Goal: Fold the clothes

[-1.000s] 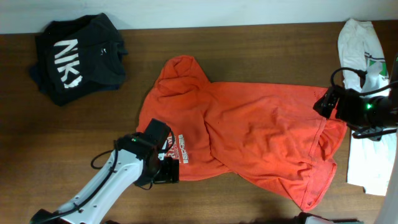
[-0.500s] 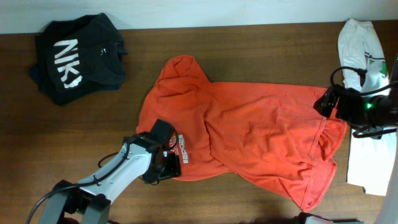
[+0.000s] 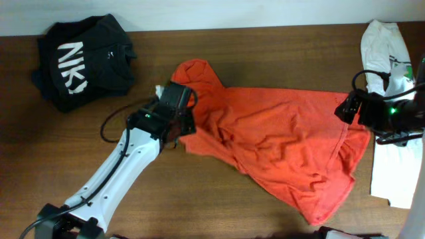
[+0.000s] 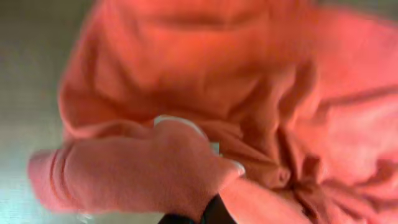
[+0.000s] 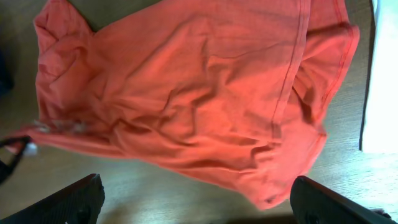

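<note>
T-shirt [image 3: 279, 143] lies crumpled across the surface [image 3: 265, 46]. Left gripper [image 3: 182, 123] fingers clamped on its gathered edge; right gripper [image 5: 196, 186] fingers wide apart, empty. Carry the edge across low and taut to prevent bunching

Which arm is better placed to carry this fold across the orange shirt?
Left. The left gripper grips the orange T-shirt; the right gripper hangs open at its far edge.

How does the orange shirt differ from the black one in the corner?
The orange shirt lies spread and rumpled across the table's middle; the black shirt sits bunched compactly at the far left. The left gripper holds the orange shirt; nothing touches the black shirt. Both rest on the wooden table.
</note>
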{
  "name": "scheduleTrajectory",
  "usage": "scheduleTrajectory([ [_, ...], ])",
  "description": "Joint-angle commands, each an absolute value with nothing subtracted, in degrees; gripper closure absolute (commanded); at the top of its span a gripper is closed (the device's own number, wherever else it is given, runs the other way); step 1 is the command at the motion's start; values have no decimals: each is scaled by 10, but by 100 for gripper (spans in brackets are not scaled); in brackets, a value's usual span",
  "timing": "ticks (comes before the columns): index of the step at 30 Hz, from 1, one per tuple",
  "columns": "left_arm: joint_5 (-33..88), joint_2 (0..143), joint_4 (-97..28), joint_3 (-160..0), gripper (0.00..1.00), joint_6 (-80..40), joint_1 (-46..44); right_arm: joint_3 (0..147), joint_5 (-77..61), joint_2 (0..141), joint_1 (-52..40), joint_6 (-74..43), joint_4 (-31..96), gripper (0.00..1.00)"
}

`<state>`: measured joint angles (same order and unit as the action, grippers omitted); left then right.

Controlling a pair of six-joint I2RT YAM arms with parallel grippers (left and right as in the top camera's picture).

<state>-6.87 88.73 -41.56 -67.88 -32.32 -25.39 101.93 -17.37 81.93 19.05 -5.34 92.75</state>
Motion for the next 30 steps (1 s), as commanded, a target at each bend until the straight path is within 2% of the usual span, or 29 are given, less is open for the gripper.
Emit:
scheduleTrajectory([
  [1, -166, 923, -335, -681, 86, -312, -255, 1018, -167, 821, 187, -46, 929, 1],
  [2, -179, 935, -313, -681, 70, -312, -255, 1018, -167, 821, 187, -46, 930, 1],
  [3, -191, 951, -287, -681, 38, -312, -255, 1018, -167, 821, 187, -46, 930, 2],
  [4, -193, 963, -269, -681, 17, -311, -255, 1018, -167, 821, 186, -46, 931, 1],
  [5, -193, 967, -261, -681, 8, -293, -255, 1018, -167, 821, 187, -46, 933, 1],
  [6, -192, 966, -262, -682, 1, -272, -255, 1018, -166, 821, 187, -46, 935, 1],
  [9, -179, 945, -313, -697, 1, -258, -255, 1018, -167, 821, 187, -44, 936, 1],
  [12, -75, 905, -445, -709, 1, -259, -255, 1018, -167, 821, 186, -44, 936, 1],
  [15, 58, 909, -529, -701, 6, -261, -255, 1018, -167, 821, 186, -45, 932, 1],
  [17, 128, 922, -523, -679, 6, -261, -261, 1018, -167, 821, 186, -45, 929, 1],
  [23, 145, 1012, -439, -653, 7, -294, -284, 1018, -167, 821, 187, -44, 933, 1],
  [25, 156, 1042, -403, -653, 11, -295, -284, 1018, -167, 821, 187, -44, 933, 1],
  [26, 157, 1051, -389, -653, 21, -295, -284, 1018, -167, 821, 187, -44, 932, 1],
  [27, 153, 1060, -364, -653, 54, -295, -284, 1018, -167, 821, 186, -44, 932, 1],
  [29, 153, 1057, -356, -659, 83, -295, -283, 1018, -166, 821, 186, -44, 932, 1],
  [30, 153, 1056, -357, -665, 94, -295, -283, 1018, -166, 821, 187, -44, 932, 1],
])
